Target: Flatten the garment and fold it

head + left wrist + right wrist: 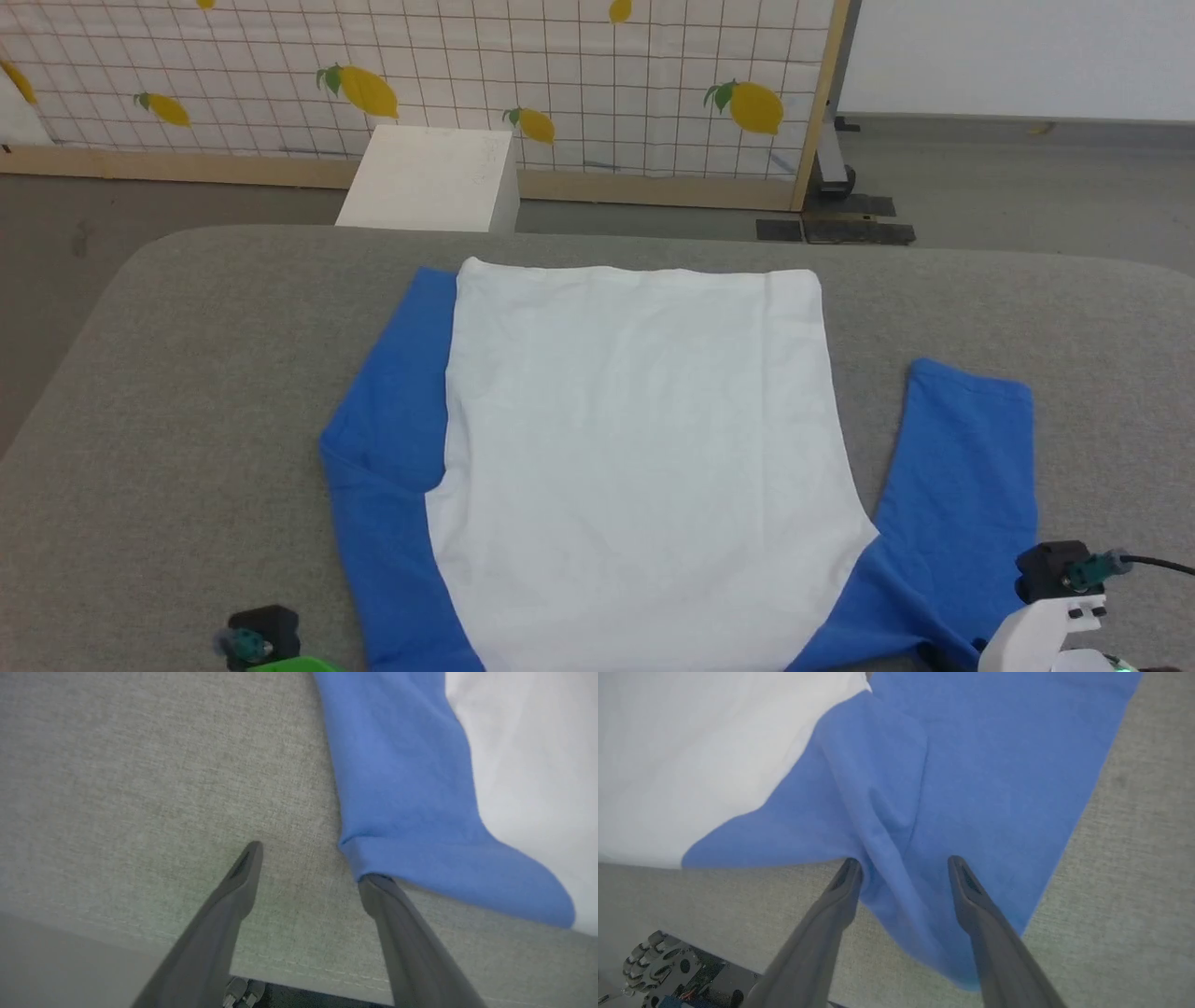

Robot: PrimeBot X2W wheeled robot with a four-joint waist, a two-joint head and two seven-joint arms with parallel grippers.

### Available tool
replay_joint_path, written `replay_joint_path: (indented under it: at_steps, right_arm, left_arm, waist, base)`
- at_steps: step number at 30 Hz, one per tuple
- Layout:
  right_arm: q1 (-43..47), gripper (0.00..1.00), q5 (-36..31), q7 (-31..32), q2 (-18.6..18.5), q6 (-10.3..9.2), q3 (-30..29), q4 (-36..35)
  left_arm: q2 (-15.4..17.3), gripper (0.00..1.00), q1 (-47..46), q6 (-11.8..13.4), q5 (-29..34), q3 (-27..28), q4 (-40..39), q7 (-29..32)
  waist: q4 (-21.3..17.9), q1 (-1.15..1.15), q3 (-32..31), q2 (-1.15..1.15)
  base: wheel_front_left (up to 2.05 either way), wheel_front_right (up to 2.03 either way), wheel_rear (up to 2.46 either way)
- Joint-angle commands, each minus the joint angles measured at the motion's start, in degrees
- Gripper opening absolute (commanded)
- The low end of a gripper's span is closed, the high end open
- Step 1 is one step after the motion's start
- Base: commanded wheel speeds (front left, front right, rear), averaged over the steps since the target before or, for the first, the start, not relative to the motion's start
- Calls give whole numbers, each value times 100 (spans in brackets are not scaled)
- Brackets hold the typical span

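Hovering with left claw [312,863] and right claw [904,860] splayed, empty (risking dragging the garment [644,420] by its bunched sleeve [887,826], wrinkling it).

head view: set high at the near edge of the table [149,392], aimed forward and down, most of the garment [635,448] taken in | left wrist view: held close over the near left edge, left blue sleeve [397,788] shared with the head view | right wrist view: held close over the near right edge, right blue sleeve [994,765] shared likewise
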Motion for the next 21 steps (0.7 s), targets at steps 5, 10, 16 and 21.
replay_joint_path:
  at_steps: [5, 10, 16, 21]
  right_arm:
    - [276, 100, 207, 373, -243, -45, -260, -568]
    - [516, 100, 529, 1102, -453, -45, -790, -1319]
    - [58, 100, 394, 1273, -485, -45, -1778, -1854]
    - [-1040, 100, -76, 1022, -456, -45, -2053, -1380]
  left_arm:
    - [308, 100, 155, 175, -167, 216, -402, 422]
    - [552, 100, 206, 402, -204, 405, -1140, 829]
    - [777, 100, 254, 696, -132, 614, -1797, 1108]
    - [874, 100, 188, 989, 46, 851, -2178, 967]
  waist:
    - [-45, 1, 31, 0]
    - [-55, 1, 86, 0]
    - [-116, 1, 311, 0]
    - [-95, 1, 707, 0]
  base:
    - [0, 0, 0]
    - [0, 0, 0]
    - [0, 0, 0]
    - [0, 0, 0]
